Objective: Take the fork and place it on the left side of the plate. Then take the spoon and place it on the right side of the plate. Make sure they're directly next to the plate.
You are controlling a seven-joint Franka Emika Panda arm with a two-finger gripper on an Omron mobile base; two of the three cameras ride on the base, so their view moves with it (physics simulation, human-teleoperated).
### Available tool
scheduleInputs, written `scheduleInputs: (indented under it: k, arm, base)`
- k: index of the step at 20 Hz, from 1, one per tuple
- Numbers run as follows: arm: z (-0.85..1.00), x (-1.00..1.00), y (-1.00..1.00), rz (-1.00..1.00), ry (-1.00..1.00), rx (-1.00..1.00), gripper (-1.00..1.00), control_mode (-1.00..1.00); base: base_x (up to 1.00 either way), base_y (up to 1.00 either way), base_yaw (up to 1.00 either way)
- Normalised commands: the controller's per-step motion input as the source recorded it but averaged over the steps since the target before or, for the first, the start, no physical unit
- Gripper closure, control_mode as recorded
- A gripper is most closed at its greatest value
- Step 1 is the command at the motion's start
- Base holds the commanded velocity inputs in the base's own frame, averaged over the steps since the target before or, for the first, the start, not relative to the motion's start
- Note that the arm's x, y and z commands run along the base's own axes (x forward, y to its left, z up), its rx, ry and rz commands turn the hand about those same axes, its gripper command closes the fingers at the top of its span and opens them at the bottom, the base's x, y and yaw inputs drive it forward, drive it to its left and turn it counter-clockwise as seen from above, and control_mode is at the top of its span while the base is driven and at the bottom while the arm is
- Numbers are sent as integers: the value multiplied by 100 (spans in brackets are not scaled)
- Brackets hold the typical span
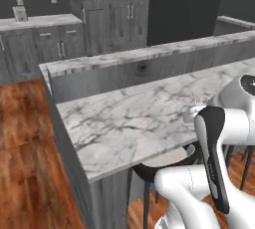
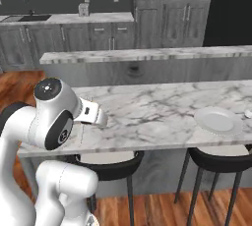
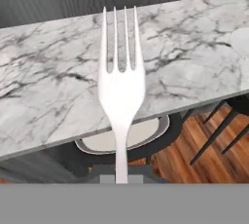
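Well left of the plate (image 2: 218, 120), above the marble counter (image 2: 147, 112), the gripper (image 3: 121, 179) is clamped on the fork (image 3: 120, 91). Carry it rightward, tines level, and set it touching-close beside the plate's left rim.

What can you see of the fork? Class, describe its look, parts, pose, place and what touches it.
The fork looks like pale, silvery-white metal, with four long thin tines, a broad neck and a slim handle. It is held by the handle end in the shut gripper, tines pointing away from the hand, lifted above the marble counter and touching nothing else.
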Motion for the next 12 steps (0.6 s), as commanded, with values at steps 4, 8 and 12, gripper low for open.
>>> scheduleInputs:
  k: [4,8,12]
  arm:
    - [0,0,0,0,0,0,100,100]
    - [0,0,0,0,0,0,100,100]
    - [0,0,0,0,0,0,100,100]
  base:
    - [0,-98,0]
    - [0,-84,1]
    - [6,-59,10]
